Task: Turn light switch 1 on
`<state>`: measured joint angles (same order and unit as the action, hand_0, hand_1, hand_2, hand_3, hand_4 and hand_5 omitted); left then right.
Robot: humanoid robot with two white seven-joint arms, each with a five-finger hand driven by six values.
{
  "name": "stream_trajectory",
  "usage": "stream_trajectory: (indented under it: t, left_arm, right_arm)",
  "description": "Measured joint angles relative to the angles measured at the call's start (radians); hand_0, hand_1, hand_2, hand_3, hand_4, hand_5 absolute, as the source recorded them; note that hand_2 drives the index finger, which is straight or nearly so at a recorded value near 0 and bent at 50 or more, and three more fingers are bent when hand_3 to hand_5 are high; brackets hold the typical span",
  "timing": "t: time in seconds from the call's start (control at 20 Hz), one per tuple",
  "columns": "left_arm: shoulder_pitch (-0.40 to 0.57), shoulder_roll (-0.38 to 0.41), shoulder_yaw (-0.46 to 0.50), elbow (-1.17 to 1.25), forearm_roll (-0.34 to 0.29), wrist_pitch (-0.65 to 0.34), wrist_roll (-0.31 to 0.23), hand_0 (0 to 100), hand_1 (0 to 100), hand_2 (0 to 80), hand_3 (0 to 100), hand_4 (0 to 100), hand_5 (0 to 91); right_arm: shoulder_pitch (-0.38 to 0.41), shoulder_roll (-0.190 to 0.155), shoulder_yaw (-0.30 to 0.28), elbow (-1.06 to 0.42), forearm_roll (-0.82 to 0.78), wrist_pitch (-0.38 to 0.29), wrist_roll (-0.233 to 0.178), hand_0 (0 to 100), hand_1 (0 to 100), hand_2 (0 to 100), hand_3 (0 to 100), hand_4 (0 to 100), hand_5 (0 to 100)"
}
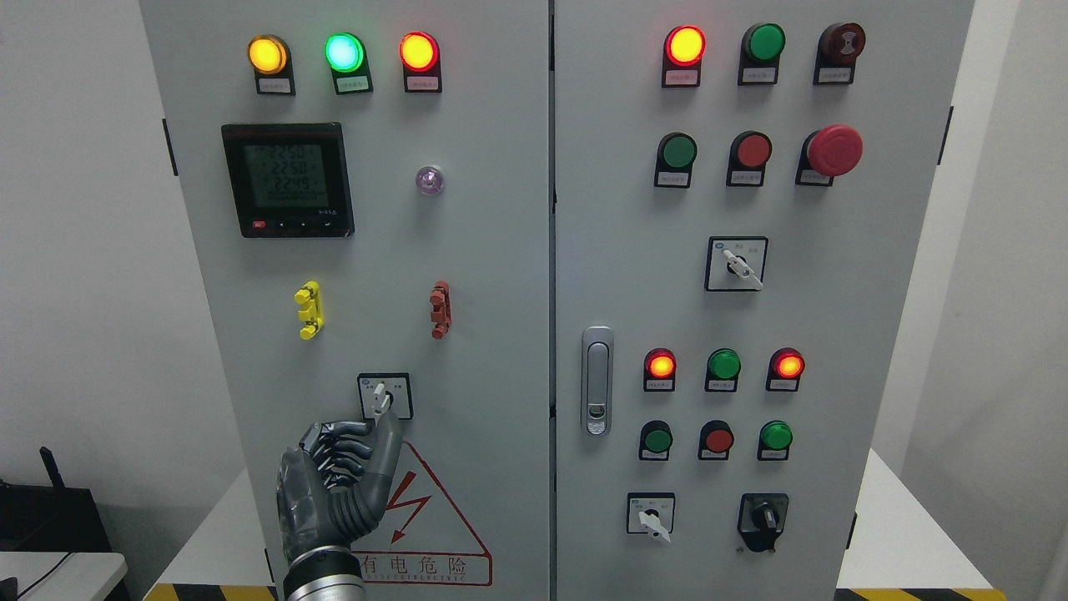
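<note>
Head view: the left robot hand (338,484), grey metal, fingers curled and holding nothing, has its thumb tip touching the white lever of the square black-framed rotary switch (385,396) low on the grey cabinet's left door (492,292).

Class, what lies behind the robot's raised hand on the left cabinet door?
The left hand covers the warning triangle's left part; its lightning bolt stays visible. What else is behind it cannot be seen.

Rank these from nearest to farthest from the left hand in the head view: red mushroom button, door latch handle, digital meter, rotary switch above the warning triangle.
1. Rotary switch: at the left hand's fingertips.
2. Door latch handle: right door's left edge.
3. Digital meter: upper left door.
4. Red mushroom button: upper right.
</note>
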<state>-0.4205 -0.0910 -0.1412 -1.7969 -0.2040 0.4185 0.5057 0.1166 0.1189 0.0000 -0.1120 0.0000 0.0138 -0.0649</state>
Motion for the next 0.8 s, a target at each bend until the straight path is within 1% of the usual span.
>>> stream_trajectory:
  t: [0.8]
  left_arm:
    - [-0.031,-0.003,0.0,0.01,0.0,0.036,0.003,17,53,55.3,78,81,71.7]
  right_arm:
    - [0.0,0.0,0.0,0.0,0.0,0.0,0.0,12,39,0,0,0,0]
